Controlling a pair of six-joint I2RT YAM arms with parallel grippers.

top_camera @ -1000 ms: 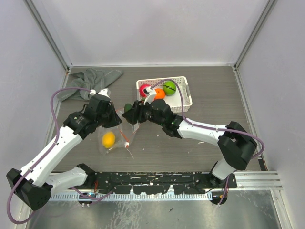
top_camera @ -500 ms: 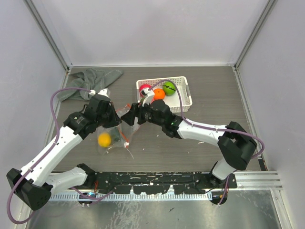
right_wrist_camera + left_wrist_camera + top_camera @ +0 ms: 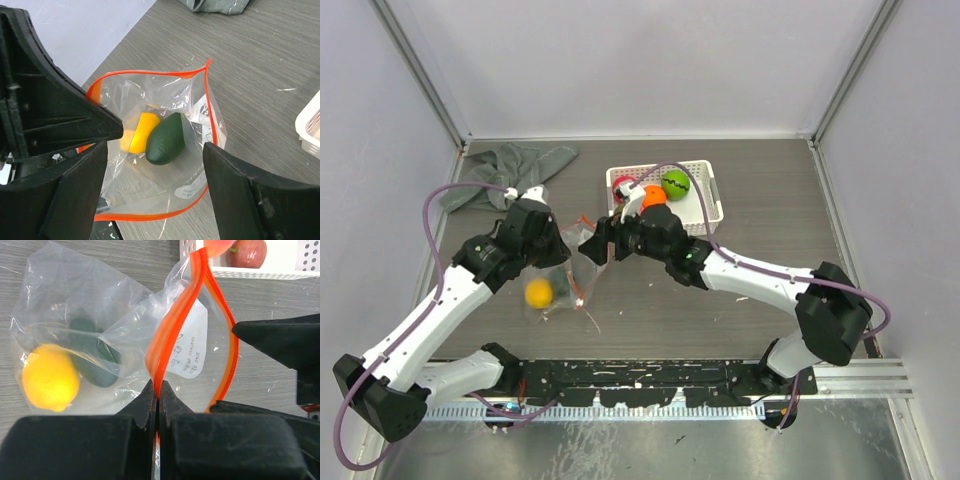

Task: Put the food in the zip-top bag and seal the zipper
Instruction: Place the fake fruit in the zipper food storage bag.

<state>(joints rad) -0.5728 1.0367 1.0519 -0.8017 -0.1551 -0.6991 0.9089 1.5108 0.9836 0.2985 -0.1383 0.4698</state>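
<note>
- Two grippers meet at the mouth of the zip-top bag [image 3: 60, 295], which lies left of the table's middle.
- The left gripper [image 3: 158, 390] is fully closed. It pinches one side of the zipper [image 3: 170, 335] and holds this orange-red strip up from the table [image 3: 750, 250].
- The right gripper [image 3: 160, 142] has its jaws wide apart and holds nothing. It hangs over the open mouth, with one finger tip just beside the other side of the strip.
- Inside the bag lie a yellow fruit [image 3: 50, 385] and a dark green fruit [image 3: 95, 365]. They touch each other, near the closed end.
- To the right and a little farther stands the white basket [image 3: 712, 200]. In it are a red fruit [image 3: 247, 252], an orange fruit [image 3: 654, 196] and a green fruit [image 3: 675, 184].
- A grey cloth [image 3: 510, 165] lies in the far left corner, well apart from the bag.
</note>
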